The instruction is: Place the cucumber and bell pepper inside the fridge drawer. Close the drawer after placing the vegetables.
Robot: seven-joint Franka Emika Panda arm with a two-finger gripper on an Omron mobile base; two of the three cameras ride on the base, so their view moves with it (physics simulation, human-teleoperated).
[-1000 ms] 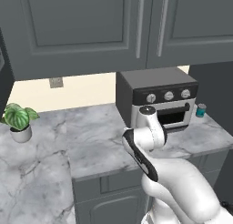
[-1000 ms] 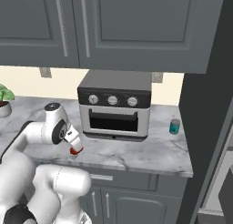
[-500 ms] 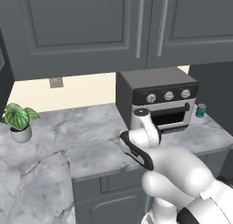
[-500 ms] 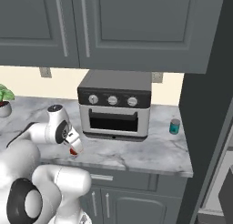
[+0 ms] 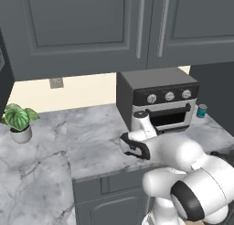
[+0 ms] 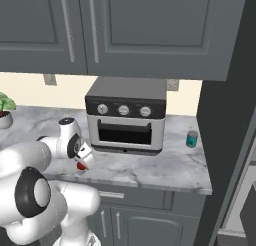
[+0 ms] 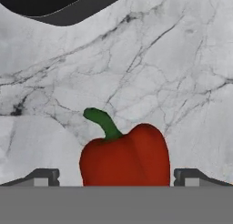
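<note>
Marble counter [image 7: 150, 59], bell pepper [image 7: 125, 157] between spread gripper [image 7: 116, 178] fingertips

Dark grey panelled wall cabinets [image 5: 137, 27] with slim vertical metal handles hang above a cream backsplash wall [image 5: 82, 89]. A grey-veined white marble countertop [image 5: 87, 141] carries a dark grey toaster oven with three round knobs [image 6: 126, 115], a potted green leafy plant [image 5: 18, 122], and a small teal can [image 6: 192, 138].

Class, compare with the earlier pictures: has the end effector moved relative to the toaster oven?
Yes. The end effector has dropped lower, below the toaster oven, over the bell pepper.
</note>
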